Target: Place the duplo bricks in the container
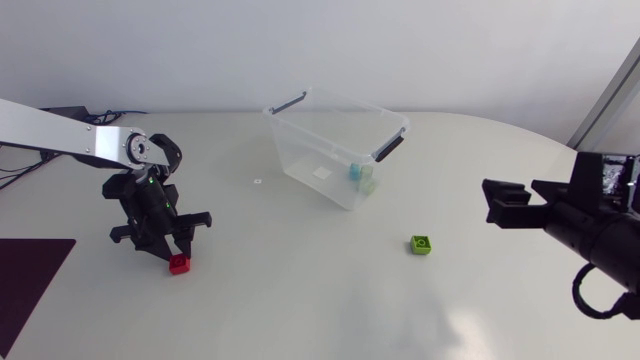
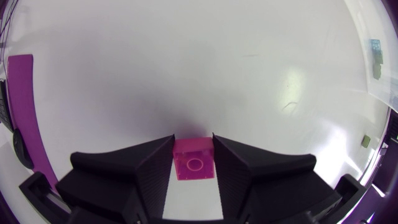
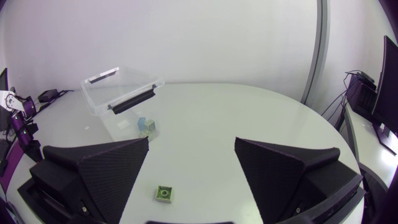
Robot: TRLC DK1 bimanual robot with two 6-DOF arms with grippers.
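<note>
A red duplo brick [image 1: 179, 264] sits on the white table at the left; in the left wrist view the same brick [image 2: 193, 163] looks pink. My left gripper [image 1: 176, 253] stands over it, shut on it, both black fingers [image 2: 155, 171] pressed to its sides. A green brick [image 1: 421, 244] lies on the table right of the middle, ahead of my right gripper [image 3: 191, 163], which hangs open and empty above the table's right side. The clear plastic container [image 1: 340, 135] stands at the back middle with a blue brick [image 1: 354, 172] and a pale green brick [image 1: 367, 185] inside.
A dark purple mat [image 1: 28, 275] lies at the table's front left corner. The container's black handles [image 1: 389, 148] stick up at its rim. The table's right edge curves round near my right arm [image 1: 580, 225].
</note>
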